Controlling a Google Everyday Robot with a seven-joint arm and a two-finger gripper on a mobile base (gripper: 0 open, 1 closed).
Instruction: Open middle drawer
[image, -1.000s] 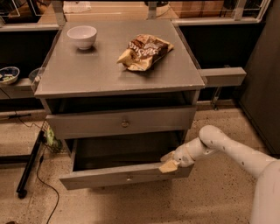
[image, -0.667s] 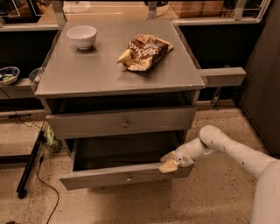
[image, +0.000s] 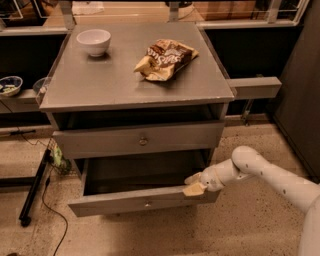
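One open middle drawer (image: 115, 202); gripper (image: 193, 184) alongside

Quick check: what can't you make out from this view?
Camera view:
- Inside the middle drawer: dark, its near part hidden behind its own front.
- The cabinet below that drawer: covered by it.
- The arm: cut off by the right edge; the hand sits at the drawer's right front corner.

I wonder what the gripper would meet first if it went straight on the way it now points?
Most likely the front panel of the pulled-out middle drawer: the gripper sits at its right end, pointing left along it. Depth is unclear.
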